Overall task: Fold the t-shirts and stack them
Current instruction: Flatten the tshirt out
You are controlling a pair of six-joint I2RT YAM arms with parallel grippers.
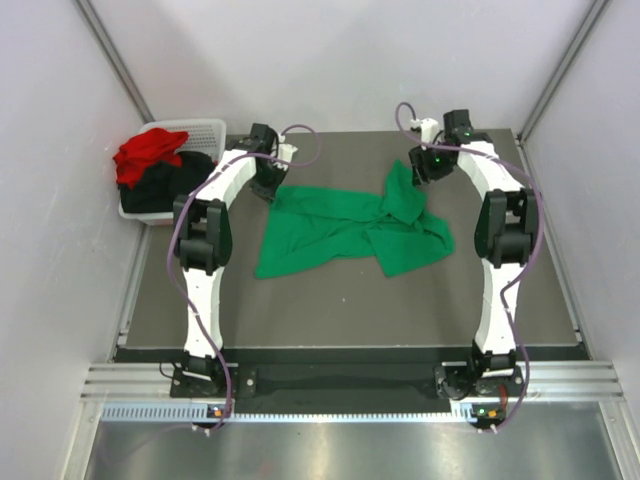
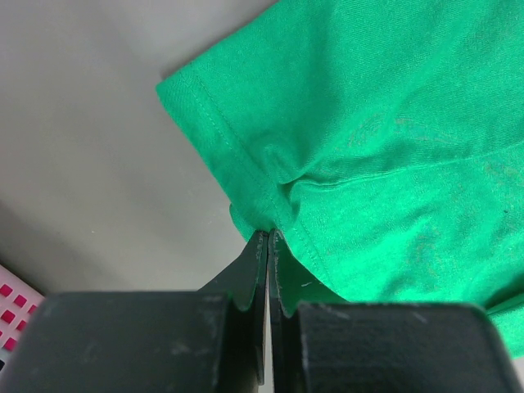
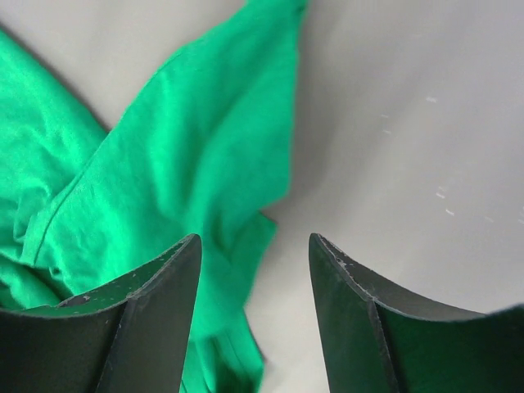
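Observation:
The bright green t-shirt (image 1: 330,225) lies crumpled and partly spread in the middle of the dark table. My left gripper (image 1: 270,188) is at its back left corner. In the left wrist view this gripper (image 2: 268,233) is shut, pinching the stitched hem of the green cloth (image 2: 368,123) at its tips. My right gripper (image 1: 418,172) hovers over the shirt's raised back right part. In the right wrist view it (image 3: 255,241) stands open with nothing between the fingers, the green cloth (image 3: 188,164) below and to the left. A red t-shirt (image 1: 148,155) lies on a black one (image 1: 165,188).
A white basket (image 1: 200,125) at the back left corner holds the red and black shirts. The dark table (image 1: 350,310) is walled by white panels on both sides and behind. Both arm bases stand at the near edge.

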